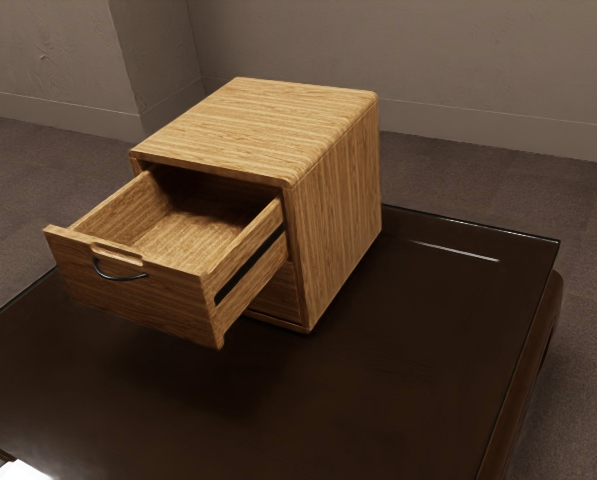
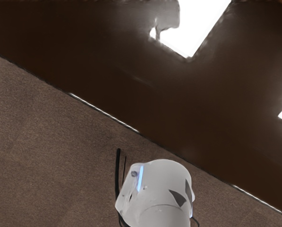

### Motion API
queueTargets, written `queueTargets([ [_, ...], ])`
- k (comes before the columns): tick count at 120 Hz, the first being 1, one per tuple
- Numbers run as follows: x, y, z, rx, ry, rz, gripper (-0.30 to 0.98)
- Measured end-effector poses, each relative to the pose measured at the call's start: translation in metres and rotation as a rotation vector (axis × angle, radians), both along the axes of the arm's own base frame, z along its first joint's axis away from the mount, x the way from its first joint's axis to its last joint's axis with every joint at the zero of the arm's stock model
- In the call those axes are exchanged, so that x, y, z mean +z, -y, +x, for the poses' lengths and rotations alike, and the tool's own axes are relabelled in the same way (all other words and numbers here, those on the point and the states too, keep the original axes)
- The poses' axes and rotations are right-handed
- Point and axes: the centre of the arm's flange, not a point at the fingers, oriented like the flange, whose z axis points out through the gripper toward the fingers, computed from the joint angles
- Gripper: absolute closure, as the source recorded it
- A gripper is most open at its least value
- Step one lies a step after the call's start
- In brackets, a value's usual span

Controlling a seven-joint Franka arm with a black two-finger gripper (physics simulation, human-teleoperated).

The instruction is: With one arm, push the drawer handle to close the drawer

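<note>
While the upper drawer point(image 1: 168, 299) juts well out of its wooden cabinet point(image 1: 333, 210), I log its dark curved handle point(image 1: 120, 278) on the front panel. Cabinet stands near the surface's point(image 1: 408, 370) far edge, exterior view. Wrist view: white machine body point(image 2: 162, 194) by one surface edge. End effector's state: I cannot tell.

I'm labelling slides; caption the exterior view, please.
A wooden cabinet on a dark, glossy table, its upper drawer pulled open, black handle facing out.
</note>
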Motion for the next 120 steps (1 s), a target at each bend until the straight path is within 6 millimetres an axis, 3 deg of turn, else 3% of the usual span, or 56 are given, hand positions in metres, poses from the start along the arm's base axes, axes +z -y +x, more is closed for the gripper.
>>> queueTargets([
  [8, 0.008, -0.006, 0.011, 0.007, 0.093, 0.061, 0.00],
  [13, 0.049, -0.003, 0.009, 0.005, 0.214, 0.111, 0.00],
  [20, 0.100, 0.036, 0.019, -0.067, 0.358, 0.163, 0.00],
  [28, 0.103, 0.097, 0.058, -0.182, 0.382, 0.195, 0.00],
  [34, 0.097, 0.127, 0.075, -0.236, 0.382, 0.204, 0.06],
  [49, 0.067, 0.172, 0.096, -0.311, 0.332, 0.220, 0.39],
  [66, 0.031, 0.189, 0.068, -0.341, 0.305, 0.215, 0.61],
  [88, -0.021, 0.219, 0.037, -0.378, 0.299, 0.240, 0.73],
  [120, -0.100, 0.242, 0.028, -0.402, 0.288, 0.217, 0.77],
])
